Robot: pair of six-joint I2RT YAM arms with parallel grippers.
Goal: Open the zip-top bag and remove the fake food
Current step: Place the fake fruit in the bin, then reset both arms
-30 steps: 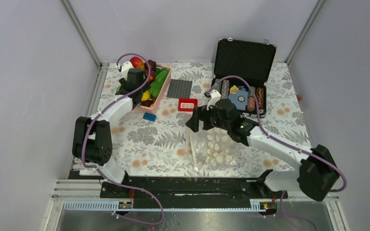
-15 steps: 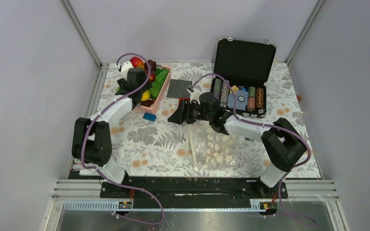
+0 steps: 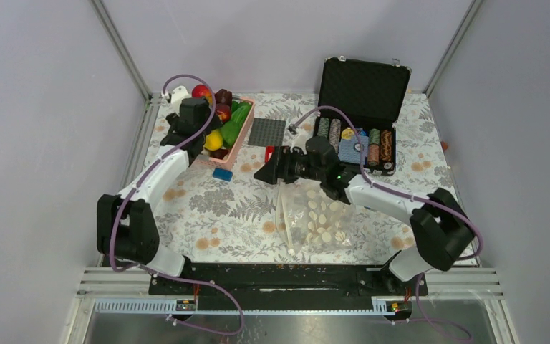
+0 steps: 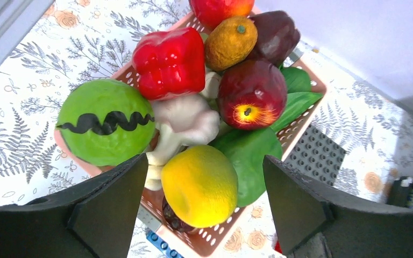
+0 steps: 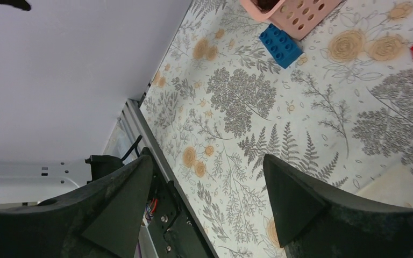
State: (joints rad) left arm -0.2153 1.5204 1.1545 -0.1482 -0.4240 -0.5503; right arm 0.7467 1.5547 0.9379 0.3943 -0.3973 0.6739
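Left gripper jaws wide apart, nothing between them, hanging right over the fake food heaped in the pink basket: lemon, striped melon, red pepper and apple all lie in the basket, none gripped. Over the last second this arm rose a little, and its jaws spread wider, which reads like a piece just dropped off. Right gripper also open and empty; its wrist view shows mostly bare table, the blue brick and a basket corner. A second ago it sat over the zip-top bag. It has since swung left off the bag and, in the top view, points away from it, near the bag's far-left corner. The bag hasn't moved: flat on the table in front of the right arm, near side of the poker-chip case, touched by neither gripper. Cream-white oval pieces show through it, so the bag isn't emptied and the task isn't done. Can't tell the mouth's state for sure.
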